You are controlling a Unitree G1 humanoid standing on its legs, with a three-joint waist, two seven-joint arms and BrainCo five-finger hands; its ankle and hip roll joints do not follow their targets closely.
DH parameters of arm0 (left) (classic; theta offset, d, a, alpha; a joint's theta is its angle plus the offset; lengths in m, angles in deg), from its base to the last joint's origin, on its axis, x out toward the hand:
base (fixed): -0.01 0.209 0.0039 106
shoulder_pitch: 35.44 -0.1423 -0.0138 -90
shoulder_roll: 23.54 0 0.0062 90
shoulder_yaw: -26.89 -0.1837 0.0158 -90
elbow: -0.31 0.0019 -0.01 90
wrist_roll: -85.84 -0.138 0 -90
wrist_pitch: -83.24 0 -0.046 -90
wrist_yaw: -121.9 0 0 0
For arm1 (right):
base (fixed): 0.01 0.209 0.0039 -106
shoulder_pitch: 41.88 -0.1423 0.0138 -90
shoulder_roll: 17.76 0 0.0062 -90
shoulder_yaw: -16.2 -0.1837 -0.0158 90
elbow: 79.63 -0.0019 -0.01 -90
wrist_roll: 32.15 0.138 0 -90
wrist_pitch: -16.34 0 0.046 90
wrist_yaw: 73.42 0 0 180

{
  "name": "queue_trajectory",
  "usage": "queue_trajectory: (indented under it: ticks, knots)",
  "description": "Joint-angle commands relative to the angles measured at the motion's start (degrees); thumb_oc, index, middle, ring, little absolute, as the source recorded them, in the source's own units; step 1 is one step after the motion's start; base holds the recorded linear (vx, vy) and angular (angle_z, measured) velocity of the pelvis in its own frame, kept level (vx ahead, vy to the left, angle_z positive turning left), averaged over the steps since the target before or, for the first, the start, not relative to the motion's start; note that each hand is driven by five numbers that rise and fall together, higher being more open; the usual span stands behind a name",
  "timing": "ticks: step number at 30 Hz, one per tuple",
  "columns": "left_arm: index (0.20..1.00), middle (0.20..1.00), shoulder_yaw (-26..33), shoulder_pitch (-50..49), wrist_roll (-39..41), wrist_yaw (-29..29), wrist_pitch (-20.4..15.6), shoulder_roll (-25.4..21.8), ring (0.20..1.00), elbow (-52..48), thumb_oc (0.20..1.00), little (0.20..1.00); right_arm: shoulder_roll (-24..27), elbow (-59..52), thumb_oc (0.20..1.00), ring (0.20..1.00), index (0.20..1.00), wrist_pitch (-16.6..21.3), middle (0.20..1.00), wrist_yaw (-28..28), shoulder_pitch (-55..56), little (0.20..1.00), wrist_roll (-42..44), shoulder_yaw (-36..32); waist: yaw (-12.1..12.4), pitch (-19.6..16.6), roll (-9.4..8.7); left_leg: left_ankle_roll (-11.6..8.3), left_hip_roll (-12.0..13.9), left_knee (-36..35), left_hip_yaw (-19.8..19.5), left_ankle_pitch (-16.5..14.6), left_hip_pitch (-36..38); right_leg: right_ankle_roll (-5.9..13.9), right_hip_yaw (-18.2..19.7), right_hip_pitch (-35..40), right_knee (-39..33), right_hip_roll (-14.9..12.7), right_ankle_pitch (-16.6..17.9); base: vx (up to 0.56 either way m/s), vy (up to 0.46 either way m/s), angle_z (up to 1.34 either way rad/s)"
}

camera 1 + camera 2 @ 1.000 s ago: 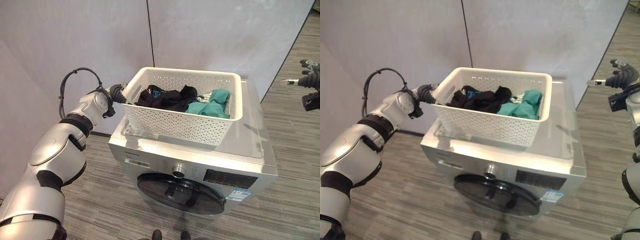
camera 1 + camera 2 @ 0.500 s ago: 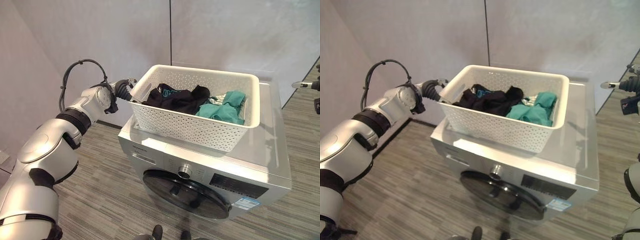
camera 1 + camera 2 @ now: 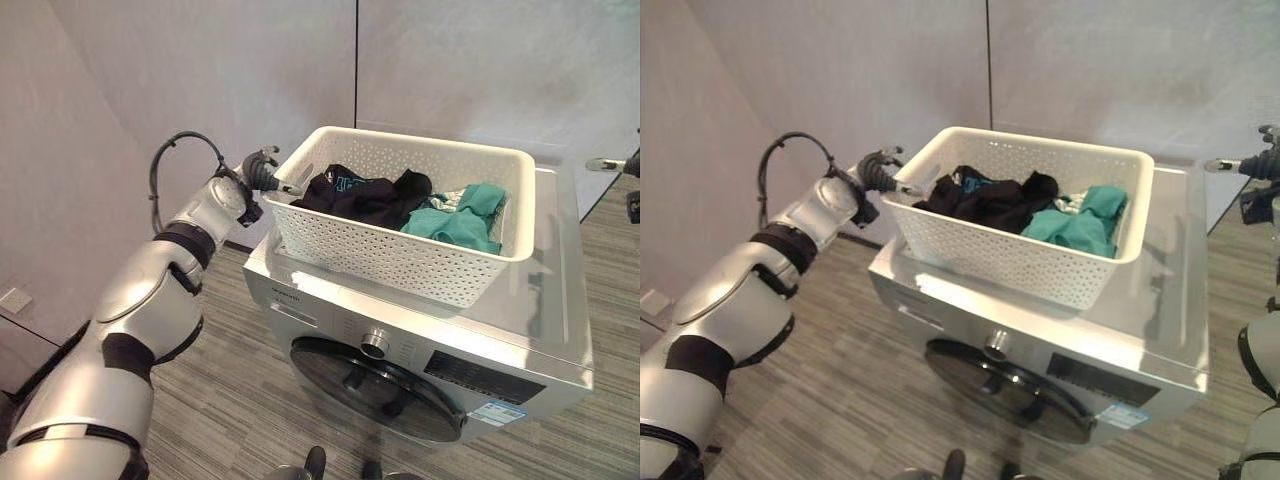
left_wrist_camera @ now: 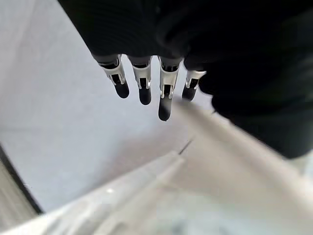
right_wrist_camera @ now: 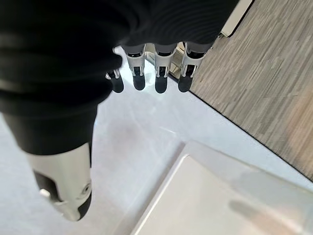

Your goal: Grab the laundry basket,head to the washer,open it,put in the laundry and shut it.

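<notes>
Left eye view: white laundry basket (image 3: 400,245) is sitting on top of the silver washer (image 3: 520,345), round door (image 3: 375,385) closed. Black clothes (image 3: 365,195) and teal clothes (image 3: 460,218) are lying inside. Left hand (image 3: 262,168) is hovering just beside the basket's left end, fingers loosely extended, gripping nothing. Right hand (image 3: 632,165) is peeking in at the right edge, well apart from the basket.

Right eye view: same layout, but more of the right hand (image 3: 1262,165) is showing, one finger pointing left.

Left wrist view: fingers (image 4: 165,95) are hanging straight and slightly apart, w/ the pale basket rim (image 4: 161,171) below them, no contact.

Right wrist view: fingers (image 5: 161,73) are sitting straight, thumb (image 5: 66,188) apart, nothing held; washer top's corner (image 5: 195,196), wall and grey floor (image 5: 264,73) are showing beyond.
</notes>
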Motion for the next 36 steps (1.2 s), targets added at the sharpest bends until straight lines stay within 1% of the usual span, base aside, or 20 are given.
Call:
queue_trajectory:
  ticks: [1,4,12,15,16,17,18,19,21,22,23,25,27,28,29,31,32,33,35,36]
  knots:
    - [1.000,1.000,4.35,8.05,7.15,4.26,-3.46,-2.51,1.000,4.13,1.000,1.000,1.91,0.90,1.000,1.000,1.000,1.88,1.000,2.60,-6.05,1.000,2.06,2.15,-0.36,-1.59,-0.37,-0.62,1.10,6.39,2.01,-6.43,-0.31,4.27,2.78,-0.08,2.39,-1.84,-4.83,0.03,0.015,-0.04]
    - [1.000,1.000,4.66,9.28,9.59,4.01,-3.89,-3.97,1.000,4.04,1.000,1.000,1.37,1.00,1.000,1.000,1.000,1.96,1.000,2.79,-6.41,1.000,2.25,2.02,-0.57,-1.74,-0.28,-0.60,1.23,6.06,2.45,-6.50,-0.04,4.29,3.08,-0.04,2.20,-1.82,-4.71,0.02,0.013,-0.08]
    - [1.000,1.000,4.20,12.49,13.63,3.18,-6.62,-15.18,1.000,-2.24,1.000,1.000,4.37,-2.79,1.000,1.000,1.000,2.78,1.000,1.78,-1.28,1.000,2.00,-0.89,-0.17,-2.14,0.11,-0.62,1.56,5.88,3.27,-6.77,0.41,4.38,3.89,-0.01,1.90,-1.66,-4.49,0.02,0.005,-0.10]
    - [1.000,1.000,11.58,2.07,14.89,4.11,-9.21,-28.28,1.000,-18.27,1.000,1.000,11.95,-19.41,1.000,1.000,1.000,6.13,1.000,4.18,13.78,1.000,-1.45,-14.72,0.10,-1.82,0.03,-0.89,1.49,6.80,2.85,-6.33,-0.65,4.20,3.53,-0.05,1.14,-1.55,-4.28,-0.01,-0.042,0.01]
    - [1.000,1.000,11.41,1.83,14.73,4.26,-9.07,-28.18,1.000,-18.75,1.000,1.000,12.03,-20.28,1.000,1.000,1.000,5.98,1.000,4.37,15.79,1.000,-1.75,-16.48,0.33,-2.07,-0.24,-0.90,1.49,6.84,2.79,-6.36,-0.67,4.19,3.47,-0.02,1.10,-1.54,-4.27,-0.01,-0.065,0.03]
    - [1.000,1.000,19.15,-9.07,14.16,4.10,-10.03,-37.23,1.000,-28.04,1.000,1.000,15.58,-27.89,1.000,1.000,1.000,7.59,1.000,6.34,27.05,1.000,-6.39,-27.84,0.28,-1.68,-0.34,-1.19,1.74,7.03,2.23,-6.12,-1.33,4.05,3.33,-0.07,0.06,-1.20,-4.14,-0.01,-0.048,0.06]
    - [1.000,1.000,19.38,-9.57,13.95,4.23,-9.89,-37.14,1.000,-28.63,1.000,1.000,15.63,-28.69,1.000,1.000,1.000,7.47,1.000,6.43,28.95,1.000,-6.64,-29.48,0.48,-1.84,-0.41,-1.20,1.74,7.05,2.18,-6.15,-1.30,4.04,3.29,0.02,0.00,-1.18,-4.12,-0.02,-0.080,0.04]
    - [1.000,1.000,23.44,-14.25,13.74,4.09,-10.43,-40.00,1.000,-30.65,1.000,1.000,16.57,-31.13,1.000,1.000,1.000,8.23,1.000,7.65,33.48,1.000,-9.63,-34.31,0.53,-1.49,-0.67,-1.38,1.94,7.14,1.94,-5.92,-1.70,3.96,3.15,0.07,-0.60,-0.98,-3.94,-0.01,-0.061,0.05]
    - [1.000,1.000,35.21,-27.68,12.82,4.49,-11.15,-45.16,1.000,-35.62,1.000,1.000,17.69,-35.92,1.000,1.000,1.000,9.10,1.000,9.72,48.24,1.000,-12.23,-50.02,0.71,-1.19,-1.34,-1.64,2.37,6.62,1.09,-5.11,-2.27,3.79,2.87,0.02,-1.67,-0.38,-3.47,-0.05,-0.091,0.06]
    - [1.000,1.000,51.29,-45.35,12.03,5.78,-11.58,-46.51,1.000,-37.19,1.000,1.000,16.45,-38.50,1.000,1.000,1.000,9.98,1.000,11.22,62.07,1.000,-13.83,-64.08,1.40,-0.81,-1.94,-1.95,3.06,4.83,0.50,-3.84,-2.57,3.62,2.32,-0.04,-2.67,0.23,-3.22,-0.01,-0.083,0.09]
    - [1.000,1.000,52.68,-46.94,11.87,5.75,-11.46,-46.16,1.000,-38.02,1.000,1.000,16.52,-39.24,1.000,1.000,1.000,9.87,1.000,11.10,63.29,1.000,-13.88,-65.11,1.40,-1.09,-1.62,-1.97,3.30,4.47,0.49,-4.54,-2.07,3.54,2.48,0.38,-2.89,0.42,-3.75,-0.04,-0.066,0.03]
    - [1.000,1.000,64.55,-62.35,13.66,4.79,-10.66,-41.63,1.000,-35.52,1.000,1.000,13.93,-36.57,1.000,1.000,1.000,10.26,1.000,12.09,70.79,1.000,-12.47,-72.25,1.90,0.35,-1.86,-2.28,3.20,3.43,1.48,-2.86,-3.48,3.78,1.14,-0.12,-3.65,0.18,-3.21,-0.07,-0.023,-0.04]
    - [1.000,1.000,65.54,-64.22,14.15,4.82,-10.13,-39.51,1.000,-32.42,1.000,1.000,12.96,-34.08,1.000,1.000,1.000,9.91,1.000,12.65,70.09,1.000,-11.59,-71.23,1.63,1.50,-2.07,-2.24,2.72,4.25,2.94,-2.23,-5.32,4.18,0.49,-0.50,-3.90,-0.62,-2.65,-0.15,0.029,0.04]
    - [1.000,1.000,68.22,-68.68,13.59,4.04,-9.36,-36.80,1.000,-30.10,1.000,1.000,10.11,-29.90,1.000,1.000,1.000,9.64,1.000,12.71,69.08,1.000,-9.22,-71.12,1.92,2.95,-2.73,-2.07,1.30,8.03,4.35,-3.55,-6.77,4.64,0.50,-1.65,-3.33,-2.04,-1.79,-0.21,0.077,0.30]
    - [1.000,1.000,70.65,-72.76,10.63,3.60,-8.17,-32.94,1.000,-25.39,1.000,1.000,6.57,-24.60,1.000,1.000,1.000,8.48,1.000,11.28,67.63,1.000,-9.42,-67.50,2.65,3.22,-3.34,-0.88,0.11,11.75,3.72,-9.40,-4.54,4.73,2.04,-2.71,-2.65,-2.60,-1.53,-0.18,0.089,0.26]
    - [1.000,1.000,69.58,-71.48,9.91,4.33,-7.56,-27.21,1.000,-18.79,1.000,1.000,3.22,-17.82,1.000,1.000,1.000,7.72,1.000,10.93,64.58,1.000,-8.41,-63.23,2.24,3.38,-3.65,-0.12,0.36,12.61,4.17,-12.42,-3.08,4.93,2.43,-3.89,-2.34,-2.97,-1.31,-0.09,0.077,-0.09]
    - [1.000,1.000,69.66,-71.35,9.91,4.33,-7.67,-27.20,1.000,-18.57,1.000,1.000,3.38,-17.36,1.000,1.000,1.000,7.89,1.000,10.91,63.88,1.000,-8.32,-62.68,2.02,3.37,-3.74,-0.10,0.20,12.49,4.14,-12.02,-3.33,4.98,2.37,-4.18,-2.29,-3.14,-1.12,-0.06,0.078,-0.08]
    - [1.000,1.000,68.18,-70.30,8.98,4.23,-6.87,-23.67,1.000,-13.16,1.000,1.000,1.21,-14.50,1.000,1.000,1.000,6.94,1.000,10.58,62.94,1.000,-8.98,-60.52,1.74,3.28,-3.57,0.03,0.83,11.81,4.12,-13.20,-1.78,5.05,2.64,-4.58,-2.04,-2.97,-1.31,-0.06,0.076,0.16]
    - [1.000,1.000,67.12,-69.06,8.43,3.78,-6.45,-20.28,1.000,-7.30,1.000,1.000,-1.29,-10.95,1.000,1.000,1.000,6.30,1.000,10.08,61.65,1.000,-8.27,-59.52,0.66,2.53,-3.41,0.31,1.34,9.16,4.60,-11.98,-0.81,5.20,2.53,-5.12,-1.90,-3.16,-1.03,-0.02,0.162,0.21]
    - [1.000,1.000,65.39,-68.07,6.04,3.65,-4.96,-16.09,1.000,0.03,1.000,1.000,-5.50,-4.63,1.000,1.000,1.000,5.54,1.000,8.93,59.90,1.000,-7.06,-57.27,0.15,1.81,-3.24,0.62,1.08,7.75,4.83,-12.19,-0.11,5.56,3.15,-5.29,-1.23,-3.61,-0.85,0.02,0.236,0.15]
